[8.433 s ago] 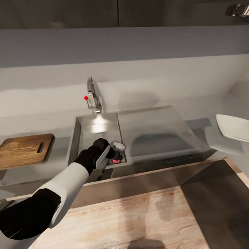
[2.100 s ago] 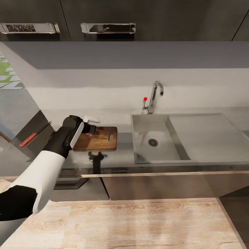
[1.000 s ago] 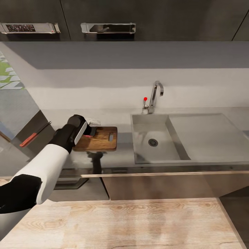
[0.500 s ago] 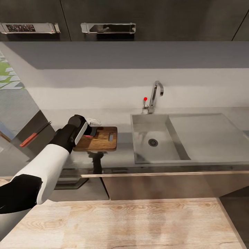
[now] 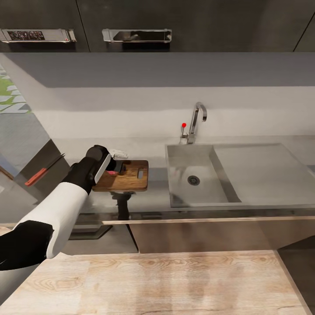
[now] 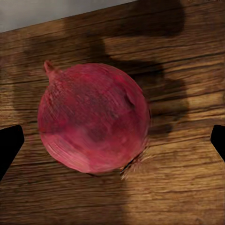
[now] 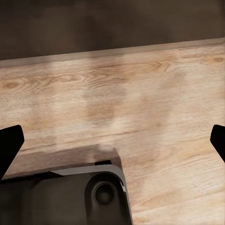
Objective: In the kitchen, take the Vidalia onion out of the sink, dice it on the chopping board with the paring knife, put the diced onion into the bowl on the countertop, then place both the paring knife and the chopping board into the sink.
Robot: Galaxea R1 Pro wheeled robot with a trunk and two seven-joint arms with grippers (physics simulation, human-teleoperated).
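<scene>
Currently the left gripper [image 5: 117,162] is positioned over the left end of the board [image 5: 129,177], which lies flat on the countertop [image 5: 144,199] just left of the sink [image 5: 227,175]. From the left wrist camera, the onion [image 6: 93,124] rests on the board [image 6: 187,197] between the two dark fingertips [image 6: 9,145]. Both tips stand at the frame edges, well clear of the onion's sides, so the jaws are spread wide and hold nothing. The onion appears dark red with a small stem nub. Its shadow falls on the wood beside it. In the head view, only a small pink patch of the onion [image 5: 112,173] shows beneath the gripper.

The knife [image 5: 43,169] lies on the countertop's left wing, well apart from the board, red handle toward the robot. The sink basin shows its round drain [image 5: 193,180]. The tap [image 5: 195,122] stands behind the basin.

The right gripper [image 7: 112,140] faces the wood floor [image 7: 140,93]. Its fingertips sit at the frame edges, spread wide, with nothing between them.
</scene>
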